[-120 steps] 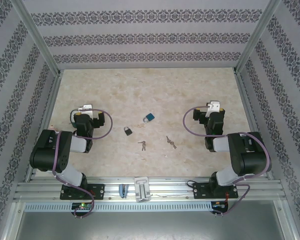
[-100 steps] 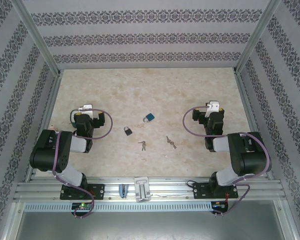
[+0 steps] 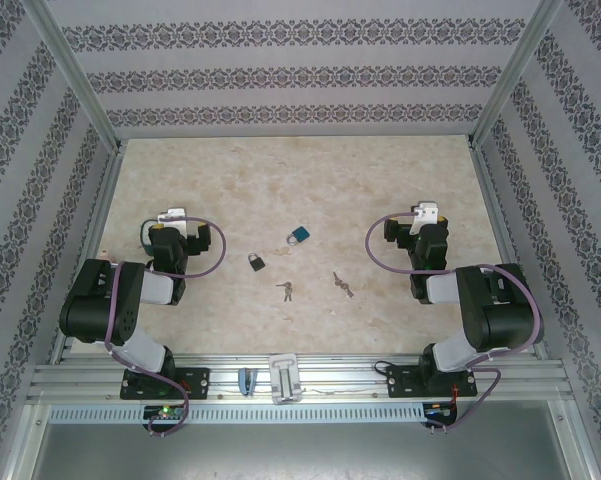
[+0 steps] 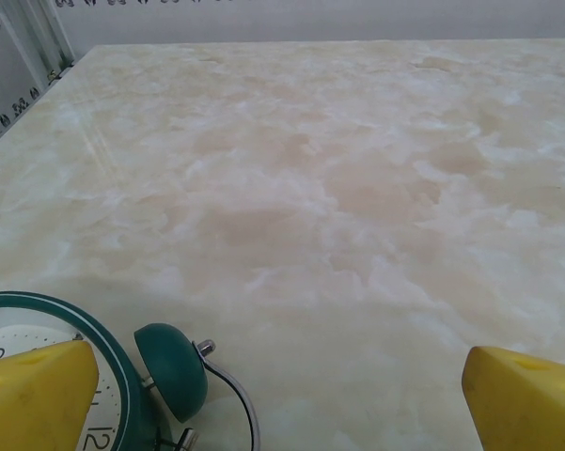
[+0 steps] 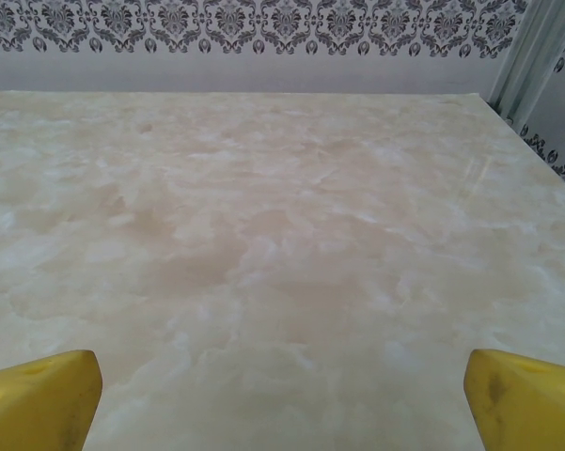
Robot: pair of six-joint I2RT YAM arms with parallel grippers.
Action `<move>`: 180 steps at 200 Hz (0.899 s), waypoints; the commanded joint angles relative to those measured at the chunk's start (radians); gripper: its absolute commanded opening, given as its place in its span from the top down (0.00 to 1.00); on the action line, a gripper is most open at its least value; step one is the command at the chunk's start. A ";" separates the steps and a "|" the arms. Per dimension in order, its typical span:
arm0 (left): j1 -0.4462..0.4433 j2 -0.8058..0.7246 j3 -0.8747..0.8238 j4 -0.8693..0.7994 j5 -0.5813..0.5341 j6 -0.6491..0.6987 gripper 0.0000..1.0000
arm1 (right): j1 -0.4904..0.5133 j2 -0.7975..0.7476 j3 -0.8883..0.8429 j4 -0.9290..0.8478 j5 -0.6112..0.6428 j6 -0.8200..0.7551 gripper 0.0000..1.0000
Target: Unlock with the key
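Idle w/ left gripper [image 4: 282, 385] & right gripper [image 5: 282, 387] wide, empty. Risk: grabbing wrong keys [image 3: 287, 291] for black padlock [image 3: 256, 262]; thin, flat, slippery.

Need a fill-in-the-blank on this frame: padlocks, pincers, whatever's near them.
1. In the top view, the black padlock lies to the ___ of the blue padlock.
2. The left pincer and the right pincer are both ___.
3. The green object by the left pincer is an alarm ___.
Missing words: left; open; clock.
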State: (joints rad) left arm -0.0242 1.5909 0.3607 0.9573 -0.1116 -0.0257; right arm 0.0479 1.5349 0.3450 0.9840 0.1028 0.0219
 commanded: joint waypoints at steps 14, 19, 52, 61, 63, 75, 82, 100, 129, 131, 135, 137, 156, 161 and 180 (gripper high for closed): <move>0.009 0.000 0.015 0.015 0.009 0.010 0.01 | -0.011 0.004 0.018 0.006 -0.020 0.002 0.02; 0.009 0.001 0.015 0.013 0.009 0.010 0.01 | -0.011 0.004 0.018 0.005 -0.021 0.002 0.02; 0.009 0.000 0.015 0.014 0.009 0.010 0.01 | -0.013 0.004 0.017 0.007 -0.018 0.004 0.02; 0.009 0.000 0.014 0.016 0.001 0.009 0.01 | -0.013 0.004 0.016 0.008 0.008 0.012 0.02; 0.009 0.000 0.012 0.018 -0.003 0.008 0.01 | -0.013 0.003 0.015 0.011 0.023 0.018 0.02; 0.010 -0.004 -0.018 0.072 -0.065 -0.018 0.01 | -0.013 0.003 0.005 0.039 0.096 0.041 0.02; 0.012 -0.010 -0.054 0.130 -0.079 -0.032 0.01 | -0.013 0.000 -0.032 0.074 0.133 0.056 0.02; 0.011 0.008 -0.091 0.225 -0.066 -0.016 0.01 | -0.002 -0.001 -0.045 0.091 0.129 0.037 0.02; -0.011 -0.008 0.013 0.000 -0.007 0.025 0.01 | 0.006 0.008 -0.008 0.028 0.040 -0.001 0.02; -0.010 -0.009 0.013 -0.001 -0.014 0.020 0.01 | 0.006 0.009 -0.008 0.028 0.039 0.000 0.02; -0.010 -0.005 0.011 0.014 -0.049 0.008 0.01 | 0.006 0.006 -0.008 0.026 0.038 0.001 0.02; -0.010 0.000 0.008 0.029 -0.059 0.006 0.01 | 0.006 0.003 -0.008 0.024 0.039 0.001 0.02; -0.010 -0.002 0.007 0.024 -0.059 0.006 0.01 | 0.006 0.005 -0.007 0.026 0.038 -0.002 0.02; -0.009 0.003 0.004 0.040 -0.059 0.009 0.01 | 0.006 0.004 -0.007 0.025 0.039 -0.001 0.02; -0.010 0.001 0.007 0.029 -0.059 0.006 0.01 | 0.006 0.005 -0.008 0.027 0.039 -0.001 0.02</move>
State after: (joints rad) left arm -0.0311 1.5925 0.3588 1.0084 -0.1616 -0.0219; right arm 0.0502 1.5349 0.3187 1.0107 0.1631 0.0261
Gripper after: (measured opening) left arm 0.993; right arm 0.983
